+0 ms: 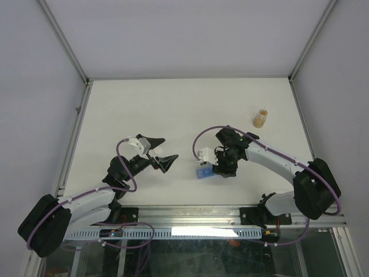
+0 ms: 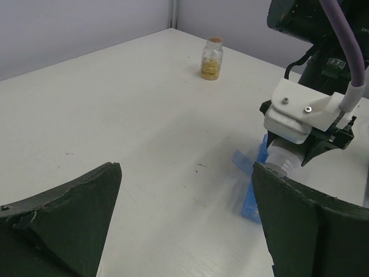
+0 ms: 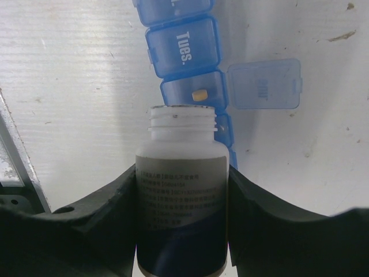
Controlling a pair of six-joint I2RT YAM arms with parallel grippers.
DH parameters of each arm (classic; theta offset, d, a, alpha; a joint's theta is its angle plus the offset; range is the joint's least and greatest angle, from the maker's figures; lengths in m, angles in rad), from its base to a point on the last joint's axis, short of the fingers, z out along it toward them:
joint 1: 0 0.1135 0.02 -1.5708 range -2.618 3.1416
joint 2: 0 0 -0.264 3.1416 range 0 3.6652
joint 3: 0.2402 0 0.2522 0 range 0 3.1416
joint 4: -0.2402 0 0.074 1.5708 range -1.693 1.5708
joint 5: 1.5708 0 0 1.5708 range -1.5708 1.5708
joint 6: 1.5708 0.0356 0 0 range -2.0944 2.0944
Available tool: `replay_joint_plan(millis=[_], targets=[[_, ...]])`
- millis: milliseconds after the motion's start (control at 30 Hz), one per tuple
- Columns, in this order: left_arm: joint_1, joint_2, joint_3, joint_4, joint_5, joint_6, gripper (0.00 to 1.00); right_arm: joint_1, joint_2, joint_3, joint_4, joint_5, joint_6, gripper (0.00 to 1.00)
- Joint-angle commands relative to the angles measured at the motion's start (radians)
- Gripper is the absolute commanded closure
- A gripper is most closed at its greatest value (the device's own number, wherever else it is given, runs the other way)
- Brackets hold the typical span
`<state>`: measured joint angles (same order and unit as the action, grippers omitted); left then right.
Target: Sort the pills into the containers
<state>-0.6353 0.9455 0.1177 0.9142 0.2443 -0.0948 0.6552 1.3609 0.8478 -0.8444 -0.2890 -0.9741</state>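
One pill [image 3: 199,94] seen in open cell of blue strip [image 3: 181,49], long axis running away from right gripper [image 3: 182,173], clamped on white bottle [image 3: 182,196], mouth toward strip; left gripper [image 2: 185,173] spread wide, empty.

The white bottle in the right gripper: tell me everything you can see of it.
The white bottle looks like opaque plastic, with a ribbed screw neck, no cap on, and a grey-to-dark printed label round its body. The right gripper clamps it by the sides. Its open mouth points at the blue pill organiser, right by an open cell holding one yellowish pill. Whether it touches the organiser cannot be told.
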Motion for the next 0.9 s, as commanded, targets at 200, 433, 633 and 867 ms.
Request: replay_joint_plan(millis=[200, 433, 633, 867], targets=[[-0.006, -0.021, -0.005, 0.061, 0.014, 0.018, 0.01, 0.053, -0.028, 0.051, -0.013, 0.065, 0.046, 1.00], [-0.005, -0.023, -0.006, 0.062, 0.014, 0.018, 0.01, 0.058, -0.035, 0.052, 0.000, 0.086, 0.055, 1.00], [-0.005, -0.021, -0.006, 0.061, 0.014, 0.018, 0.01, 0.063, -0.050, 0.054, 0.001, 0.093, 0.048, 1.00], [-0.006, -0.020, -0.006, 0.060, 0.015, 0.018, 0.01, 0.063, -0.030, 0.042, 0.014, 0.130, 0.046, 1.00]])
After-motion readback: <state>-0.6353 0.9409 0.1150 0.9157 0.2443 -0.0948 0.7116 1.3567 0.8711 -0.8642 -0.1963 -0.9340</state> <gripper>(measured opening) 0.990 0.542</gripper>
